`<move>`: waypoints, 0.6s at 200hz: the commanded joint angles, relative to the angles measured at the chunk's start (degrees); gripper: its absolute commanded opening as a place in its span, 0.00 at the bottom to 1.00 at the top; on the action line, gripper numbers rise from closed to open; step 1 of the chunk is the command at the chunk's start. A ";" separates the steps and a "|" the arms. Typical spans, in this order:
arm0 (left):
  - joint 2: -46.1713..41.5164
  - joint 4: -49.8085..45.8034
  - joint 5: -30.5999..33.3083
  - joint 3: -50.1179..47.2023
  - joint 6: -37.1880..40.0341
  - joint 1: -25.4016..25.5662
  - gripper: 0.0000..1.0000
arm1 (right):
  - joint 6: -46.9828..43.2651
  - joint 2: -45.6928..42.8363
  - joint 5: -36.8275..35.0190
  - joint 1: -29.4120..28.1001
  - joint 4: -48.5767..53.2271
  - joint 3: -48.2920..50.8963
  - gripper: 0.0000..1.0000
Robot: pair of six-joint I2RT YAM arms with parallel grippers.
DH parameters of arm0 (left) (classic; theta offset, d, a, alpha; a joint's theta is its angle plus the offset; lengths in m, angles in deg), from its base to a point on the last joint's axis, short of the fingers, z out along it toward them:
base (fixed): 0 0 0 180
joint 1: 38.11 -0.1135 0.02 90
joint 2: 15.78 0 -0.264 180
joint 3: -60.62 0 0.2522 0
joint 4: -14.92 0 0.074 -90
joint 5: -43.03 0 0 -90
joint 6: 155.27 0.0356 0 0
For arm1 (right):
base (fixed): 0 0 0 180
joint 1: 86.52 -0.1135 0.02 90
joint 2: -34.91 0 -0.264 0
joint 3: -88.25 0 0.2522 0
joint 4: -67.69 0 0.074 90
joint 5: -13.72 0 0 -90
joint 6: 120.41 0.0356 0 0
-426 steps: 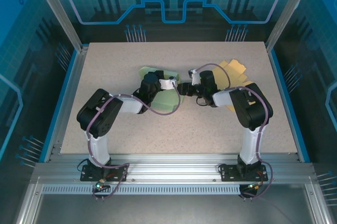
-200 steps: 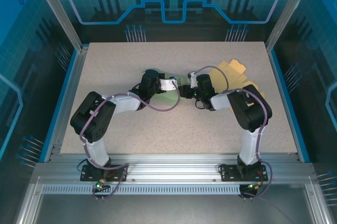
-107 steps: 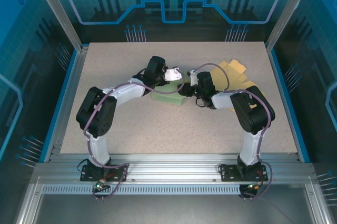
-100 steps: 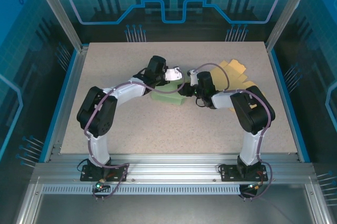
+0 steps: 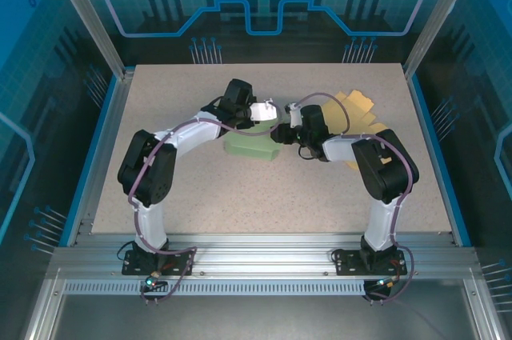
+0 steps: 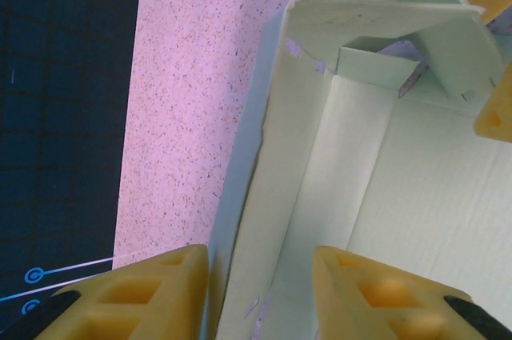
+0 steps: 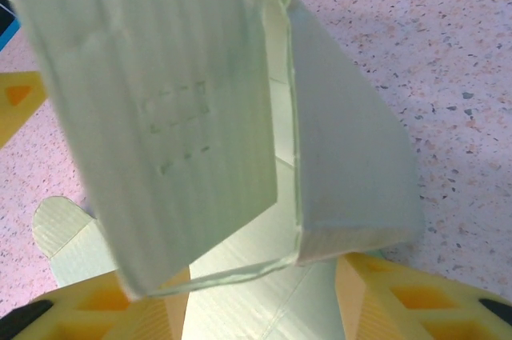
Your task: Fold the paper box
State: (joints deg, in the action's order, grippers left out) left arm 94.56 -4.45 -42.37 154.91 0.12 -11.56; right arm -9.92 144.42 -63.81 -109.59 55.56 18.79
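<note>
Near the middle of the tabletop (image 5: 200,196) sits the half-formed paper box (image 5: 252,148), left end effector (image 6: 260,300) spread astride its long wall (image 6: 268,188), right end effector (image 7: 260,312) flanking one end, grip uncertain; best steady that end while creasing the wall squarely upright.

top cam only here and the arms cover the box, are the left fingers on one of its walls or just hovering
Observer: On the left wrist camera, the left gripper straddles one long side wall of the box, one finger outside and one inside. I can't tell if it pinches.
Operator: is the far end closed up
Observer: Not square. The end flaps there lean together like a tent.
Operator: and the other arm
Observer: On the right wrist camera, the right gripper has its fingers flanking the box's end, where a flap with dashed perforations stands tilted.
</note>
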 commanded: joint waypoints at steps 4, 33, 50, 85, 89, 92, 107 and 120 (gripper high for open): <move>-1.31 -1.35 -2.23 1.47 2.99 -1.85 0.39 | -0.54 0.88 1.49 0.83 1.71 -1.99 0.52; -1.30 0.29 -1.89 1.46 5.21 -3.10 0.32 | -0.54 1.37 1.89 0.91 2.22 -2.59 0.52; -0.59 1.81 -1.83 1.70 5.77 -3.21 0.26 | -0.37 1.73 2.34 0.93 2.34 -3.10 0.52; 1.81 6.40 0.34 2.55 6.13 -3.26 0.17 | -0.19 1.87 4.01 1.01 3.03 -4.02 0.52; 2.13 6.44 0.56 2.75 6.28 -3.36 0.17 | -0.12 1.82 4.35 1.09 3.10 -4.10 0.52; 2.35 6.45 0.63 2.86 6.46 -3.41 0.17 | -0.11 1.76 4.73 1.16 3.24 -4.19 0.52; 3.47 8.03 1.14 2.87 7.55 -3.54 0.17 | 0.32 1.07 6.16 1.57 3.75 -4.34 0.52; 4.61 10.22 1.58 2.40 8.75 -3.61 0.15 | 1.30 0.09 7.69 2.16 3.75 -4.20 0.52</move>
State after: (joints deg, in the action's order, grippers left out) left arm 96.57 1.41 -41.82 156.44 6.06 -14.71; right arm -9.85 145.18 -59.97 -109.06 58.08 15.77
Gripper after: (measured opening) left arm 0.165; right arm 0.518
